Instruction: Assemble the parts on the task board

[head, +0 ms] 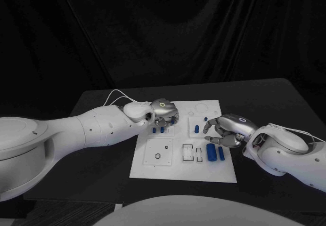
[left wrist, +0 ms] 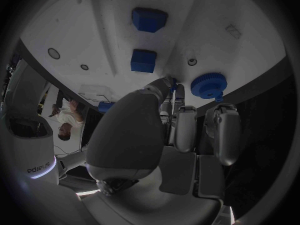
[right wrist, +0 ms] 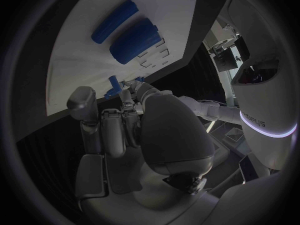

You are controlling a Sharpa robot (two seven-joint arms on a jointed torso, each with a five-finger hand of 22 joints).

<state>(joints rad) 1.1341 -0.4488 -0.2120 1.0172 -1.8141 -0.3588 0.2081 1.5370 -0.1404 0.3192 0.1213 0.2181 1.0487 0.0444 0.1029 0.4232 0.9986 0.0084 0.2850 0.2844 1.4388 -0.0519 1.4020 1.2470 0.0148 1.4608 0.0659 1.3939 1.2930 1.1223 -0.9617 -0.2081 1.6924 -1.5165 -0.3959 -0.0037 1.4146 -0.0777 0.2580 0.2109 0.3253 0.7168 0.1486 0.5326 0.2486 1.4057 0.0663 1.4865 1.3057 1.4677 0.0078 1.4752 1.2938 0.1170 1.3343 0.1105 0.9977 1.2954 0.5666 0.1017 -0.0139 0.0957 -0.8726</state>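
Observation:
The white task board (head: 178, 165) lies in the middle of the black table. My left hand (head: 163, 110) hovers over its far left part, thumb and a finger closed on a small blue part (left wrist: 175, 81). Beside that hand lie a blue gear (left wrist: 208, 85) and two blue blocks (left wrist: 144, 60). My right hand (head: 227, 130) sits at the board's right edge with curled fingers, its thumb tip beside a small blue peg (right wrist: 113, 83). It holds nothing. Two blue cylinders (head: 211, 152) lie on the board just in front of the right hand.
Recessed slots (head: 191, 153) and a square plate with a hole (head: 158, 154) occupy the board's near half. Bare black table surrounds the board.

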